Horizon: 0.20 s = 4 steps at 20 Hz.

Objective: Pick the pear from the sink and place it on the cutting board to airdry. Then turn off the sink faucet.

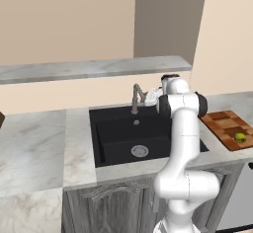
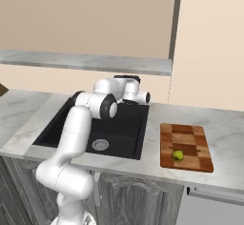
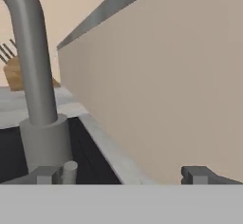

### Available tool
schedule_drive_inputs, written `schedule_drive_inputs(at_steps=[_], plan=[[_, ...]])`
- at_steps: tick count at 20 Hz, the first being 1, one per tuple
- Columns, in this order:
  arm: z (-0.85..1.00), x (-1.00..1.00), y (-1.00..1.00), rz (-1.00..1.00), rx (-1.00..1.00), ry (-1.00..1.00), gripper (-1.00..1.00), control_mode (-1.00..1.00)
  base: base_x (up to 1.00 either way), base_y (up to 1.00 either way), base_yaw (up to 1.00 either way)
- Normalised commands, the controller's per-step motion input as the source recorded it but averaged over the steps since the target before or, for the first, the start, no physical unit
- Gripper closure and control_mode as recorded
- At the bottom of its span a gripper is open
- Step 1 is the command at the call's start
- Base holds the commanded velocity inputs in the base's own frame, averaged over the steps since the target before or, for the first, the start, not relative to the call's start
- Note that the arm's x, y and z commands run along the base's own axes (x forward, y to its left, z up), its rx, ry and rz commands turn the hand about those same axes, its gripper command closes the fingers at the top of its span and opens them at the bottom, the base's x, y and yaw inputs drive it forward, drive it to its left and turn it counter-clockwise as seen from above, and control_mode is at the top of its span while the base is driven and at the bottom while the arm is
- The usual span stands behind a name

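The pear [image 1: 240,137] [image 2: 177,156], small and yellow-green, lies on the near end of the checkered wooden cutting board [image 1: 225,124] [image 2: 187,138], right of the black sink [image 1: 118,133] [image 2: 126,133]. The grey sink faucet [image 1: 136,98] stands at the basin's back rim. In the hand view its post [image 3: 33,71] and round base [image 3: 45,142] loom close on the left. My gripper [image 1: 154,97] [image 2: 143,97] [image 3: 123,175] is level with the faucet, just to its right, open with the tip of the faucet's lever just inside the left finger. One fingertip [image 3: 47,174] is right beside the faucet base.
A marble counter [image 1: 34,143] [image 2: 224,128] frames the sink, with a raised ledge [image 1: 89,69] and wall close behind the faucet. A wooden block with dark sticks [image 3: 16,71] stands far left. The silver drain ring [image 1: 140,151] sits on the basin floor.
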Motion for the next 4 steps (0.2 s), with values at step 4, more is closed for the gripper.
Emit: schedule_drive_inputs(at_steps=[4], plan=[[-0.06,0.19,1.00,0.09,0.00,0.00,-1.00,-1.00,0.00,0.00,0.00]])
